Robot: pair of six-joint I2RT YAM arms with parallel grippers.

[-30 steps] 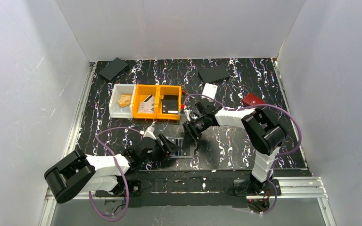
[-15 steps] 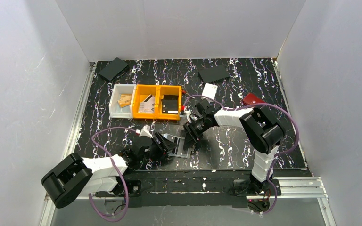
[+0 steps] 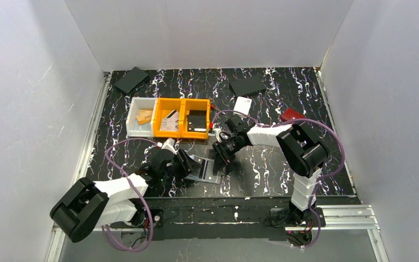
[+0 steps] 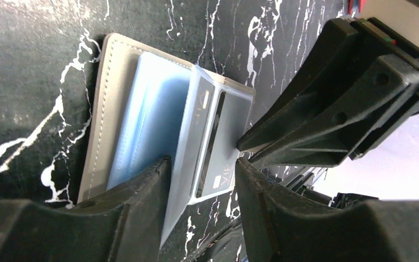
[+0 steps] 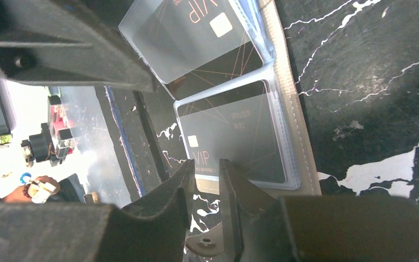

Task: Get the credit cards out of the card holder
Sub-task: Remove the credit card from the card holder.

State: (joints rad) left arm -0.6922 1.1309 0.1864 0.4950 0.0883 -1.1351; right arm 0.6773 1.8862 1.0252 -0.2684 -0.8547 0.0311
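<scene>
Narrowing since a second ago, the right gripper [image 5: 205, 170] is pointing its fingertips, now only a slim gap apart, down onto the near edge of a clear sleeve. Whether it is pinching anything cannot be told. The left gripper [image 4: 202, 183] is sitting slightly farther up the table than before, its jaws standing moderately apart with a clear sleeve leaf [image 4: 183, 158] rising between them. The card holder [image 4: 101, 109] is lying open on the black marbled table [image 3: 262, 164], between the two grippers and in front of the orange bins [image 3: 184, 117]. The credit cards [image 5: 234, 136], dark with VIP lettering, are sitting inside its clear sleeves.
</scene>
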